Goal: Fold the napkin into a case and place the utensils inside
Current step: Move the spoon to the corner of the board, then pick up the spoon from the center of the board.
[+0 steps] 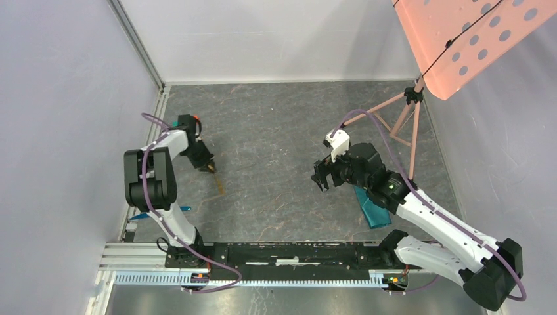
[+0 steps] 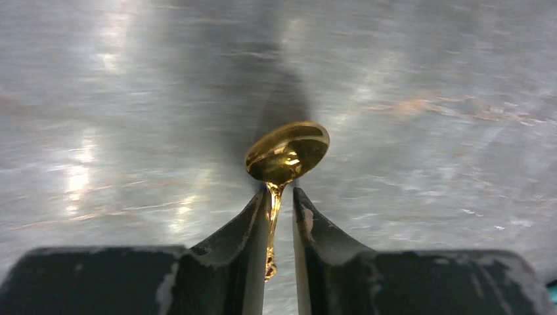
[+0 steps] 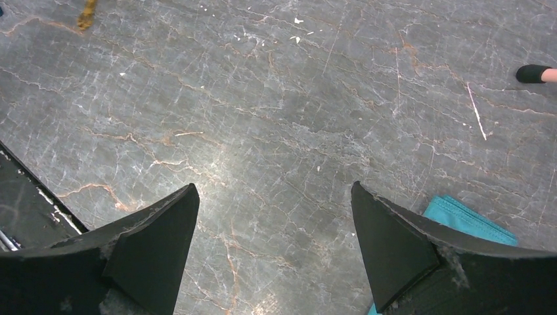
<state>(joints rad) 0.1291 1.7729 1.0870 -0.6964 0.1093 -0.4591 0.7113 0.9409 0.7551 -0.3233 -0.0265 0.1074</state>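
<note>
My left gripper (image 1: 209,165) is at the table's left side, nearly closed around the handle of the gold spoon (image 1: 212,169). In the left wrist view the spoon's bowl (image 2: 288,152) sticks out past the fingertips and the thin handle runs down between the nearly closed jaws of the left gripper (image 2: 281,193). The teal-green case (image 1: 373,210) lies on the table at the right, partly hidden under my right arm. Its corner shows in the right wrist view (image 3: 469,220). My right gripper (image 1: 322,178) (image 3: 274,190) is open and empty above bare table, left of the case. The blue utensil (image 1: 140,216) lies by the left arm's base.
A pink perforated board (image 1: 460,39) on a tripod (image 1: 401,121) stands at the back right; one tripod foot (image 3: 535,73) shows in the right wrist view. Pale walls close in left, back and right. A metal rail (image 1: 263,252) runs along the near edge.
</note>
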